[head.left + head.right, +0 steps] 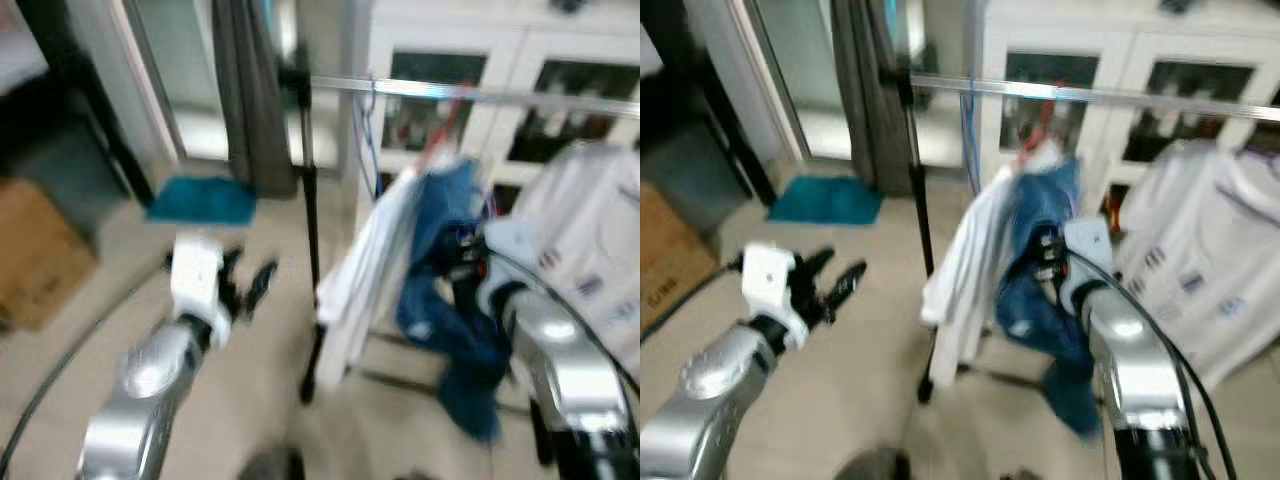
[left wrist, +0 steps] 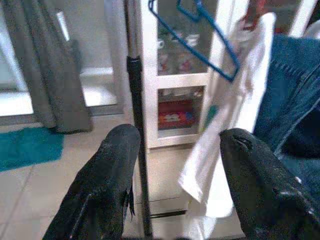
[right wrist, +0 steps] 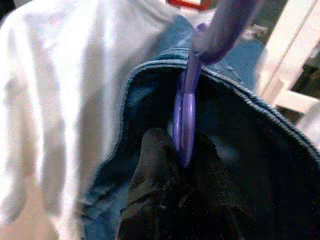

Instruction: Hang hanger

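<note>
Right gripper [image 3: 182, 165]: fingers pinched together on the purple hanger [image 3: 186, 117], whose thin loop rises straight out from between the black fingertips toward 12 o'clock in the wrist view, then thickens and bends off toward 1 o'clock. The hanger sits inside the waistband of the blue jeans [image 3: 240, 150], denim wrapped around it on both sides (the hook end runs out of frame, so whether it has reached the rail cannot be told).

Head views, blurred: right gripper [image 1: 1050, 255] is raised against the jeans [image 1: 1040, 300], which hang below the silver rail [image 1: 1090, 95] of the clothes rack. White shirt [image 1: 970, 270] hangs just beside the jeans at 9 o'clock, touching them. Another white garment [image 1: 1200, 260] hangs at 3 o'clock of the arm.

Left gripper [image 1: 830, 285]: fingers spread wide, holding nothing, hovering over the tile floor [image 1: 840, 380] at 9 o'clock of the rack's black upright pole [image 1: 920, 230], well apart from the hanger. In its wrist view the pole stands between the two fingers [image 2: 100, 190], with an empty blue hanger [image 2: 210, 50] beyond.

Teal mat [image 1: 825, 200] lies at 11 o'clock near grey curtains [image 1: 865, 90].
</note>
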Controlling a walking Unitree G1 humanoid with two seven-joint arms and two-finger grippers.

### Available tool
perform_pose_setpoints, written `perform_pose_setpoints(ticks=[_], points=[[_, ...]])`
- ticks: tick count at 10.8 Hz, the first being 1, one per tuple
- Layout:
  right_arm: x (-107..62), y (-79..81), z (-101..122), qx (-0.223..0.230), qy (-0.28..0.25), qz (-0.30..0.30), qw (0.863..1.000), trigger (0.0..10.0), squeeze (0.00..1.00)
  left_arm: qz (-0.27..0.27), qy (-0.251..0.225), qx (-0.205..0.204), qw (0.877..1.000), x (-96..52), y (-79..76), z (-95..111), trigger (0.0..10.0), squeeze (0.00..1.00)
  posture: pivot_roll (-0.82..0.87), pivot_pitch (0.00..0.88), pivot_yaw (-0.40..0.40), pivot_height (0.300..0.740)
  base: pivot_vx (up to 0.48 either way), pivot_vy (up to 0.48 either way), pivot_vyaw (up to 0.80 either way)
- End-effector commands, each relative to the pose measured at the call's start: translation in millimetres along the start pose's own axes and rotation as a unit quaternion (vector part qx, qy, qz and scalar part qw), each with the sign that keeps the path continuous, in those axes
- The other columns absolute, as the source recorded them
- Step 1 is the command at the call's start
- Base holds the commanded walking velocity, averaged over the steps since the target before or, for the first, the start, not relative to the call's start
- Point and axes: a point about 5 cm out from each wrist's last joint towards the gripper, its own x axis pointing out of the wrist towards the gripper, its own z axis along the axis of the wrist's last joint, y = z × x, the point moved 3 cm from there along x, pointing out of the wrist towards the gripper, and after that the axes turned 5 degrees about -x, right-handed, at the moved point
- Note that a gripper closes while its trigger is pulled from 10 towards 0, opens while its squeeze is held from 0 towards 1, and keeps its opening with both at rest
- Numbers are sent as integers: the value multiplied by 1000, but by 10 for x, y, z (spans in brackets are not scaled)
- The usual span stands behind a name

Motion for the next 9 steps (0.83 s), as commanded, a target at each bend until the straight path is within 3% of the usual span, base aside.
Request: perform_pose_setpoints(ticks=[1,8,9], points=[[6,18,86,-1,-16,3,1000,0,0,1,0,8,1000,-7,-2,21,10000,0,-77,10,46,740,-315,0,0],[-41,-45,87,-6,-22,7,1000,0,0,-28,4,18,999,78,-57,18,10000,0,-99,0,60,740,-256,0,0],[-33,-33,142,-2,-33,17,999,0,0,-56,-6,21,998,102,-107,50,10000,1000,-100,0,61,740,0,0,0]])
